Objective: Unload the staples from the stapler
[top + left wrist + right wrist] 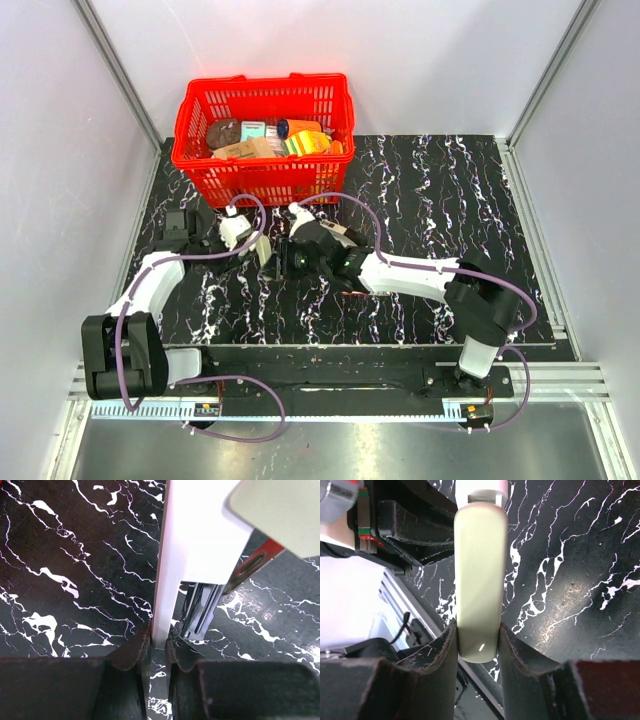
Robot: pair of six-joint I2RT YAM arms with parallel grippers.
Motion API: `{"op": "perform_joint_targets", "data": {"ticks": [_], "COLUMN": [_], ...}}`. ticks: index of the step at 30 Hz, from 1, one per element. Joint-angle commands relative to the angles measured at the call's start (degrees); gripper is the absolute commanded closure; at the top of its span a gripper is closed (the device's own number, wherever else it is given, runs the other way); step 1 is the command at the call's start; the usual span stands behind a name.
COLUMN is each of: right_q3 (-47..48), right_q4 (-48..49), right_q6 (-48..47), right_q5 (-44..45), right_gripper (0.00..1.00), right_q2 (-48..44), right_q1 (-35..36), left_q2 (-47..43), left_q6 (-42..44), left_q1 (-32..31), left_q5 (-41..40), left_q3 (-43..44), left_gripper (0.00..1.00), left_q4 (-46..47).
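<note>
One stapler [200,612], one basket [265,180], two pincers [157,632] [477,626]

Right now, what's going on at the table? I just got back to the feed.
Both arms meet in front of the red basket, holding the stapler between them. The left gripper is shut on its thin white part, with the metal staple rail exposed beside it. The right gripper clamps its pale beige part. No loose staples are visible.

White shells, black joints on the left arm [150,285] and the right arm [410,275], purple cables [345,196] looping off both. Up close, the left gripper [157,647] and right gripper [477,640] show dark, scuffed fingers [125,657].
</note>
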Motion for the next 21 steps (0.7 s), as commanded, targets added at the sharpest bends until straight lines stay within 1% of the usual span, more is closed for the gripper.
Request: {"op": "perform_joint_targets", "data": {"ticks": [1,6,9,12,15,21], "right_q3": [-0.4,-0.3,0.2,0.9,0.5,-1.1], "right_q4": [-3.2,-5.3,-6.5,-7.5,-7.5,-7.5], "right_q6": [-8.9,-12.6,-14.9,-16.9,-18.1,-20.1], "right_q5": [-1.5,-1.0,-0.4,0.3,1.0,2.5], "right_gripper": [1.00,1.00,1.00,1.00,1.00,1.00], "right_q2": [0.5,1.2,1.7,2.6,2.7,1.7], "right_q1": [1.2,1.7,2.1,2.4,2.6,3.2], "left_q2": [-2.3,-4.5,-6.4,-6.5,-6.9,-8.9], "left_q6": [3.8,5.7,8.0,9.2,9.3,8.2], "left_q1": [-0.6,-1.7,-3.0,-5.4,-6.3,-6.5], "left_q5": [-5.7,-9.0,-11.6,-13.8,-16.7,-21.2], "left_q3": [-1.4,-6.0,-10.7,-11.6,-13.1,-19.3], "left_gripper": [1.00,1.00,1.00,1.00,1.00,1.00], "left_q4": [8.9,15.2,21.4,23.3,27.3,43.2]}}
